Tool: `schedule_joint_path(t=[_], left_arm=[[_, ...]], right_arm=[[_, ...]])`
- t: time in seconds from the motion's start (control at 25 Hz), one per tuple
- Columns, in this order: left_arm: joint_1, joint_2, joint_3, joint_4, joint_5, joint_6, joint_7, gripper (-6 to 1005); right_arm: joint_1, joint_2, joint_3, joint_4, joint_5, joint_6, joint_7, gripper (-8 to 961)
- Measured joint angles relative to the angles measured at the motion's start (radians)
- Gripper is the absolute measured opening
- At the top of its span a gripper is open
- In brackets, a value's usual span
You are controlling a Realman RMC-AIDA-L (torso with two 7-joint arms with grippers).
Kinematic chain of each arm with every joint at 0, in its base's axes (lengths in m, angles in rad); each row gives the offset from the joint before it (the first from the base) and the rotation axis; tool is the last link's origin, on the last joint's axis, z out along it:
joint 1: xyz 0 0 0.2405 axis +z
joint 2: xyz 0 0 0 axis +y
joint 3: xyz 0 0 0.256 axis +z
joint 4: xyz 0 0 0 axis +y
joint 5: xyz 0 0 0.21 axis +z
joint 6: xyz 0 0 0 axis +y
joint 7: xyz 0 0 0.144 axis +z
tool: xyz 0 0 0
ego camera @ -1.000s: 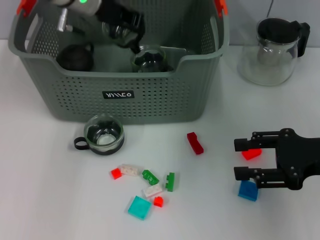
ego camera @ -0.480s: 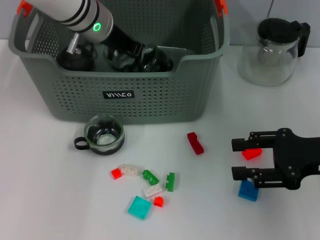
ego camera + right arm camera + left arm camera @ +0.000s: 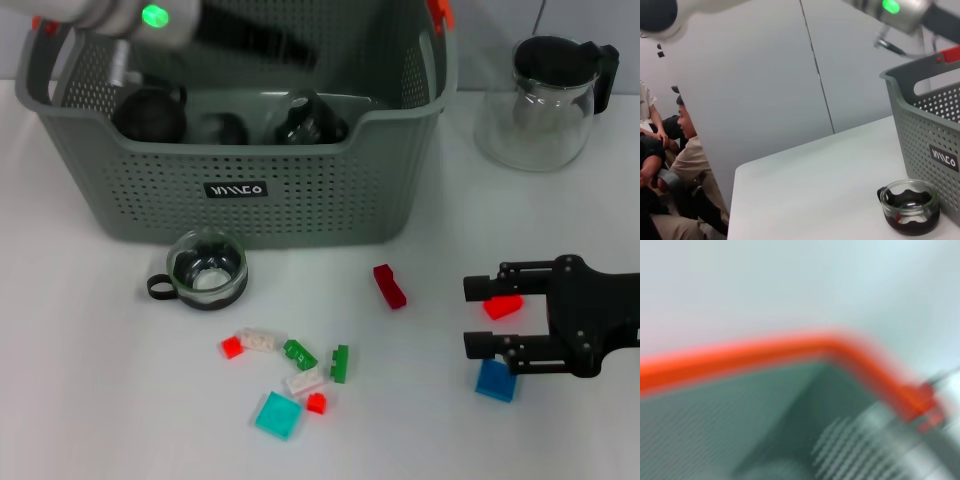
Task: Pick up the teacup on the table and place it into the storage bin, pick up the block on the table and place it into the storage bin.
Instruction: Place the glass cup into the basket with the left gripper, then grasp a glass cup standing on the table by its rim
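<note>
1. Right gripper (image 3: 483, 318) of mine hovers above the white worktop (image 3: 100, 400) with fingers spread, holding nothing, a red block (image 3: 503, 307) and a blue block (image 3: 495, 381) below. My left arm (image 3: 150, 18) is blurred above the storage bin (image 3: 250, 190); I cannot tell its gripper's state. A teacup (image 3: 206, 268) sits before the bin.
2. Left wrist view: the bin's orange handle and grey inside, blurred.
3. Right wrist view: the teacup (image 3: 910, 206) stands beside the bin wall (image 3: 935, 135).

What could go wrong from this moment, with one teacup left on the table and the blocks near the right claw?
1. The right claw is open well above the table, with a red block and a blue block close by; lowering it may push one away.
2. The teacup stands close to the storage bin wall, so a claw has little room there.
3. The left arm is above the bin, where cups already lie; a descent might hit them.
</note>
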Motion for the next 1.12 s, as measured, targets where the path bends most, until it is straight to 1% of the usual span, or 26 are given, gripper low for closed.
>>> schedule_joint_path(t=[0.04, 0.08, 0.12, 0.16, 0.24, 0.32, 0.4, 0.48, 0.52, 0.6, 0.64, 0.72, 0.8, 1.0, 1.12], left_arm=[[0.041, -0.004, -0.031, 0.049, -0.09, 0.043, 0.064, 357], [0.081, 0.001, -0.054, 0.076, -0.192, 0.093, 0.113, 394], [0.126, 0.012, -0.081, 0.091, -0.308, 0.159, 0.166, 432], [0.158, 0.021, -0.101, 0.094, -0.387, 0.211, 0.201, 464], [0.214, 0.04, -0.167, 0.089, -0.512, 0.341, 0.268, 529], [0.256, 0.042, -0.252, 0.086, -0.554, 0.481, 0.343, 593], [0.3, 0.04, -0.317, 0.088, -0.549, 0.621, 0.435, 602], [0.349, 0.036, -0.337, 0.1, -0.507, 0.703, 0.528, 602], [0.367, 0.031, -0.335, 0.11, -0.478, 0.715, 0.565, 602], [0.409, 0.014, -0.319, 0.134, -0.384, 0.733, 0.663, 602], [0.418, 0.007, -0.308, 0.14, -0.349, 0.731, 0.695, 602], [0.432, -0.013, -0.251, 0.148, -0.253, 0.724, 0.772, 602], [0.437, -0.029, -0.195, 0.154, -0.2, 0.698, 0.804, 602], [0.43, -0.074, -0.037, 0.191, -0.114, 0.551, 0.794, 602], [0.411, -0.086, 0.051, 0.206, -0.059, 0.467, 0.738, 601]], right_arm=[[0.001, 0.0, 0.001, 0.0, 0.0, 0.0, 0.0, 685], [0.002, 0.0, 0.002, 0.0, 0.0, 0.0, 0.0, 685], [0.003, 0.0, 0.003, 0.0, 0.0, 0.0, 0.0, 685], [0.004, 0.0, 0.003, 0.0, 0.0, 0.0, 0.0, 685], [0.004, 0.0, 0.003, 0.0, 0.001, 0.0, 0.0, 685], [0.004, -0.001, 0.003, 0.0, 0.001, 0.0, 0.0, 685], [0.004, -0.002, 0.004, 0.0, 0.001, 0.0, 0.0, 685], [0.001, -0.003, 0.005, 0.0, 0.002, 0.0, 0.0, 685], [0.001, -0.003, 0.006, 0.0, 0.002, 0.0, 0.0, 685], [0.001, -0.003, 0.006, 0.0, 0.002, 0.0, 0.001, 685], [0.002, -0.003, 0.006, 0.0, 0.002, 0.0, 0.003, 685], [0.004, -0.004, 0.006, 0.0, 0.002, -0.003, 0.007, 685], [0.004, -0.005, 0.006, 0.0, 0.002, -0.005, 0.007, 685], [0.003, -0.006, 0.007, 0.0, 0.001, -0.007, 0.009, 684], [0.001, -0.007, 0.007, 0.0, 0.001, -0.008, 0.011, 684]])
